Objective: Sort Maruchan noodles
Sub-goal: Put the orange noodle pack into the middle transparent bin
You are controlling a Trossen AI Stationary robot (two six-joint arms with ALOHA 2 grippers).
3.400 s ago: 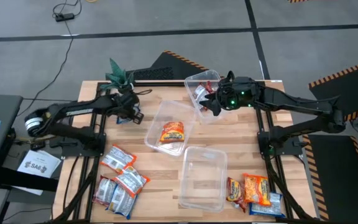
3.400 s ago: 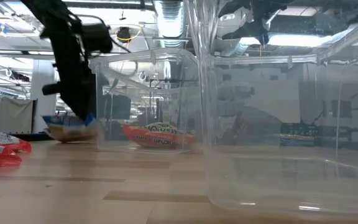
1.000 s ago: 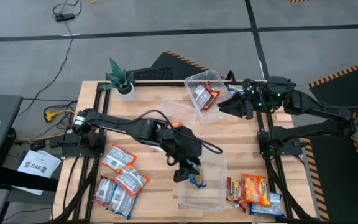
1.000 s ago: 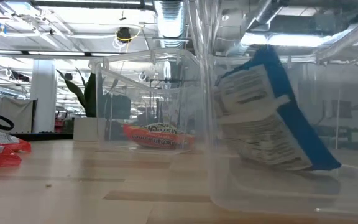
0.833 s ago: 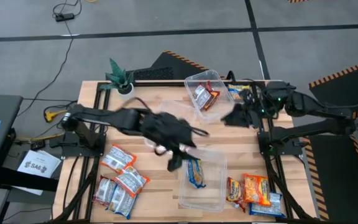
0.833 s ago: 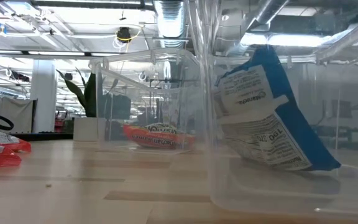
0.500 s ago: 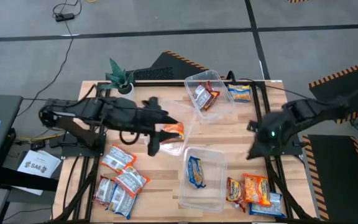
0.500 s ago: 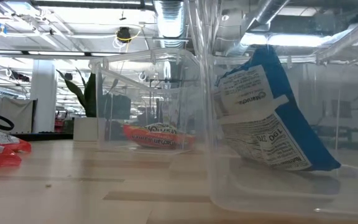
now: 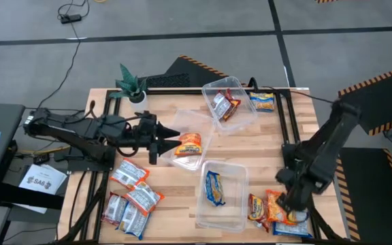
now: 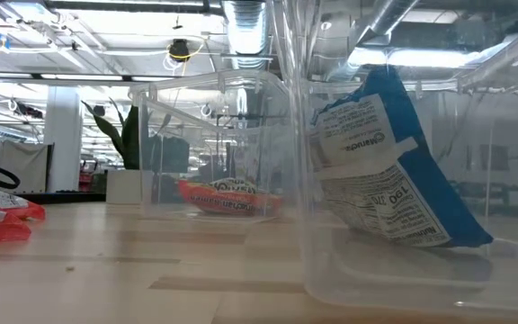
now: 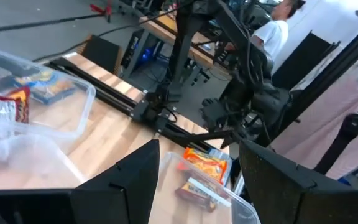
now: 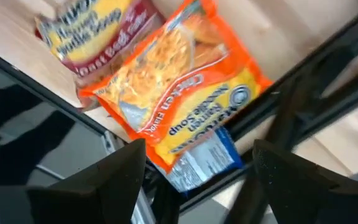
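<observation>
Three clear tubs sit down the middle of the counter (image 9: 250, 146), prob. one per wrapper colour. Far tub (image 9: 245, 109) has a red/silver packet (image 9: 221, 105); mid tub (image 9: 171, 139) has an orange packet (image 9: 188, 144); near tub (image 9: 229, 204) has one blue packet (image 9: 214, 188), which in the low view stands tilted against the tub's wall, not lying flat.

Right gripper (image 9: 288, 204) is down over the near-right pile, fingers apart w/ nothing between them. Its wrist view looks straight onto an orange pack (image 12: 179, 93), so my guess is that's the next pick, bound for the mid tub. Beside it there: a red pack (image 12: 89, 31) and a blue one (image 12: 204, 158) partly under the orange.

Left gripper (image 9: 163, 140) hangs at the mid tub's left side, fingers apart and empty, pointing right across the counter.

Count, unsorted:
- near-right pile: approx. 3, overlapping, arm covers part so can't be sure
- near-left pile (image 9: 131, 197): approx. 4, mostly red/silver, one blue/silver, overlapping, count rough
- 1 blue/yellow pack (image 9: 263, 101) alone at far right, just outside the far tub

Sorted: 3, one per tub. Far tub may hold more than one; can't tell.

A small potted plant (image 9: 132, 86) stands at the far-left corner, out of the way.
</observation>
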